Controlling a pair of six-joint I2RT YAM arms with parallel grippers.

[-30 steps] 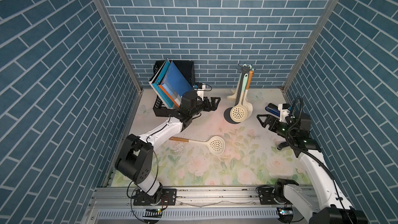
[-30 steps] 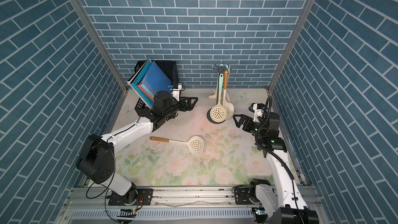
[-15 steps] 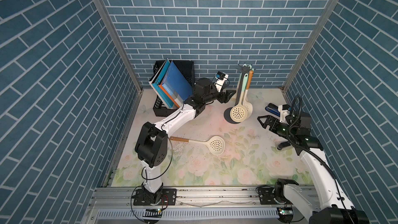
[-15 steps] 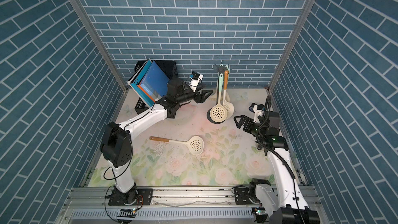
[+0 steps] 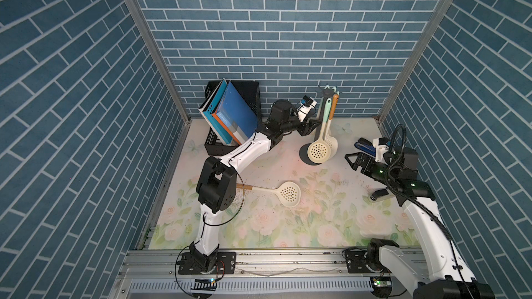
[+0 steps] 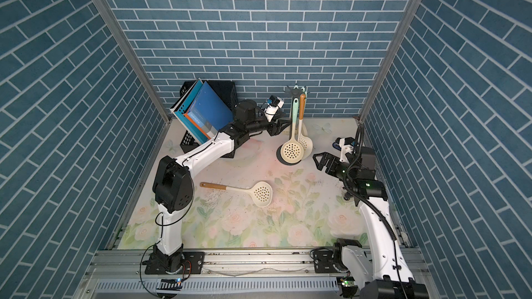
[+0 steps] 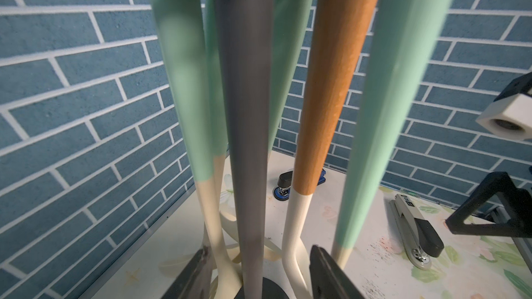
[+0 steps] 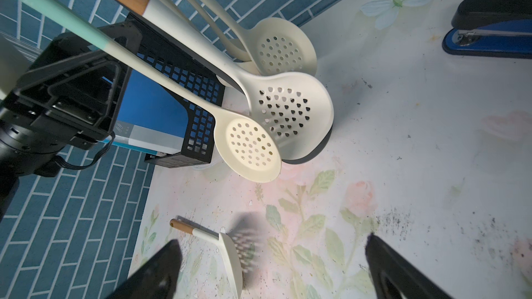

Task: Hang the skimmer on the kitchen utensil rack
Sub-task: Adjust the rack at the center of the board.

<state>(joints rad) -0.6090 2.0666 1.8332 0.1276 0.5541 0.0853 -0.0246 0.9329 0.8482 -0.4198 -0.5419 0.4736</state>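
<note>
The left end effector [image 7: 259,251] is straddling the kitchen utensil rack [image 7: 247,110]. Its dark fingers [image 7: 195,274] are standing apart, with the smooth grey pole and two cream stems sitting in the gap between them. The pole is running upright from a round, flat, dark base to a star-shaped crown of hooks.

Close around the pole, the hanging skimmers [image 5: 318,151] are pointing straight down. Their matte mint and orange-brown handles are up at the hooks, and their round, cream, perforated heads are hanging just over the base.

Well apart from this end effector, back toward its arm's base, the skimmer [image 6: 247,191] is lying flat on the floral worktop [image 6: 230,225]. Its long axis is running across the worktop, with the orange-brown handle tip pointing to the left arm's side and the pale holed head toward the right arm.

The right end effector [image 8: 273,240] is hovering with its fingers spread wide and nothing between them, and the skimmer is lying ahead of it. A blue stapler [image 5: 364,143] is sitting just beside it.

Farther off, behind the left arm, a black mesh file box [image 5: 253,93] is holding blue folders.
</note>
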